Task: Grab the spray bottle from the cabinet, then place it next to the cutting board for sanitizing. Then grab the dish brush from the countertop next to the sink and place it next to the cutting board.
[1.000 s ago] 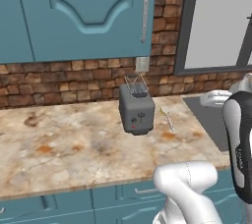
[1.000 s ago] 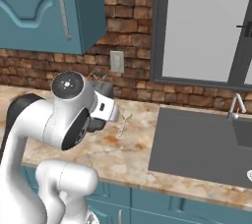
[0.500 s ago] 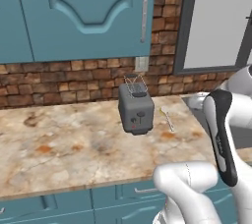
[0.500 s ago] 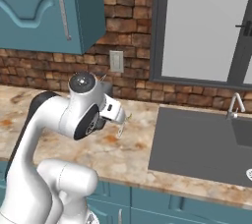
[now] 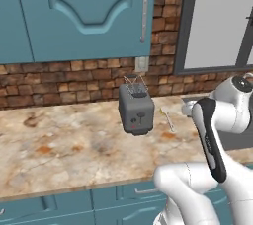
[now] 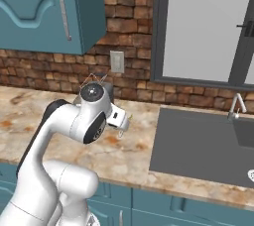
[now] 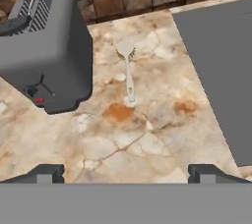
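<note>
1. The step in hand looks like the second half of the job: going for the dish brush (image 7: 128, 70). No spray bottle or cutting board is to be seen from here, so I can't say how the first half stands.
2. The brush lies flat on the marbled tabletop (image 7: 147, 134), in the upper middle of the hand view, bristle head towards the brick wall and its pale handle pointing down the frame.
3. It sits just beside the grey toaster (image 7: 47, 51) on the left and near the dark sink (image 7: 221, 61) on the right, touching neither.
4. The claw (image 7: 126, 173) hangs above the tabletop with its two tips spread wide, released and holding nothing; the brush is ahead of it, well apart.
5. Next, I'd judge, the claw needs to move forward over the handle, come down with the tips astride it, and keep clear of the toaster's side before closing.
</note>
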Motion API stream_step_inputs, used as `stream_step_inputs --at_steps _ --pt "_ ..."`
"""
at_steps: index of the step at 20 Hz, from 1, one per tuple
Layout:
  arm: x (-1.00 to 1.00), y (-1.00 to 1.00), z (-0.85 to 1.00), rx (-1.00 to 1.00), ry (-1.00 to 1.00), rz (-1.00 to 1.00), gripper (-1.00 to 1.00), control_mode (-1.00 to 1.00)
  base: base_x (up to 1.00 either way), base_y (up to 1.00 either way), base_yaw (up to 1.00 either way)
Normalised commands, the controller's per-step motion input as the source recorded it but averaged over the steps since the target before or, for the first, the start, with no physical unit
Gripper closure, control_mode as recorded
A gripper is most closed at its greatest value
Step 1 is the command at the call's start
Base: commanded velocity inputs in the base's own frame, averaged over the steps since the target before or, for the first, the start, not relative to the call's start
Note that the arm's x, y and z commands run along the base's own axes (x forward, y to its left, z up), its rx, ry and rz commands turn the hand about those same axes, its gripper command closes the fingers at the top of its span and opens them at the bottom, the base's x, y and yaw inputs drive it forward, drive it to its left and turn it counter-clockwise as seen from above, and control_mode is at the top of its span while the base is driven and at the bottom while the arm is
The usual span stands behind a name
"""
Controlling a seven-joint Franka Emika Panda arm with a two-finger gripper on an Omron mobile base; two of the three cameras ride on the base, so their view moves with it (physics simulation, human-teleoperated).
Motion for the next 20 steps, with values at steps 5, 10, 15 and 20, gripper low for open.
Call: stream_step_inputs --at_steps 5,10,15,20 --pt "0.59 0.00 -0.41 -0.03 0.15 0.00 -1.00 -1.00 0.00 0.00 0.00" --pt "0.56 -0.02 -0.32 0.00 0.08 0.09 -1.00 -1.00 0.00 0.00 0.00" --pt "0.49 -0.06 -0.27 0.00 0.00 0.20 -1.00 -1.00 0.00 0.00 0.00" --pt "0.26 -0.08 -0.33 0.00 -0.08 0.20 -1.00 -1.00 0.00 0.00 0.00"
